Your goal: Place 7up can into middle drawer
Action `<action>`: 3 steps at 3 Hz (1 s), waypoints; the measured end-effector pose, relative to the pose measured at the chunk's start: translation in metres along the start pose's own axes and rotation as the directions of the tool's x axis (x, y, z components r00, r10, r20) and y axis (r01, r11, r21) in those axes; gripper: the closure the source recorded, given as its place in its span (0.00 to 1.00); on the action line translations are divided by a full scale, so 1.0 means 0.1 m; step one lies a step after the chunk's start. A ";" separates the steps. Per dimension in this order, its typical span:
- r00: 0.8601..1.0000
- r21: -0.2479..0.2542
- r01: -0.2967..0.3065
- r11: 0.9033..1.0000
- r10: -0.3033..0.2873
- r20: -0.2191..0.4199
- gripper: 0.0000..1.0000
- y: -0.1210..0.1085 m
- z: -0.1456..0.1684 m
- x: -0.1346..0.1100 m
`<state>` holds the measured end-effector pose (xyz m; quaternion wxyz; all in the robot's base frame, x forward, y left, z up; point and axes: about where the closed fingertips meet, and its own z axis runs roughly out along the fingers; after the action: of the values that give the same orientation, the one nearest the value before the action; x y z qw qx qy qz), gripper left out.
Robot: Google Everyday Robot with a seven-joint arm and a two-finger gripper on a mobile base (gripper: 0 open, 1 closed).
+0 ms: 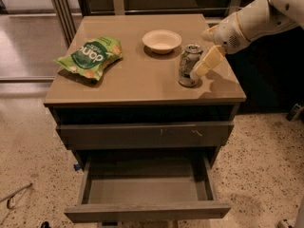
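Note:
The 7up can [188, 64], silvery with a pale label, stands upright at the right front of the cabinet top [137, 82]. My gripper [201, 68] comes in from the upper right on a white arm and sits right against the can's right side, low over the top. The middle drawer [147, 190] is pulled open at the bottom of the cabinet, directly below and in front of the can. Its flat inside is bare.
A green snack bag [90, 57] lies on the left of the top. A white bowl [162, 40] stands at the back, just behind and left of the can. A shut drawer front with pale scratches [142, 135] sits above the open drawer. Speckled floor surrounds the cabinet.

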<state>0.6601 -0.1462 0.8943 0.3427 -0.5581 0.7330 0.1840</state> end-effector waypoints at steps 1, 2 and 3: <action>1.000 -0.031 -0.001 1.000 0.002 0.031 0.00 0.00 0.17 -0.05; 0.999 -0.040 0.000 0.999 0.002 0.041 0.00 0.00 0.25 -0.05; 0.999 -0.042 0.004 0.999 -0.002 0.046 0.19 -0.01 0.31 -0.05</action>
<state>0.6704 -0.1227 0.8768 0.3477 -0.5621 0.7199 0.2117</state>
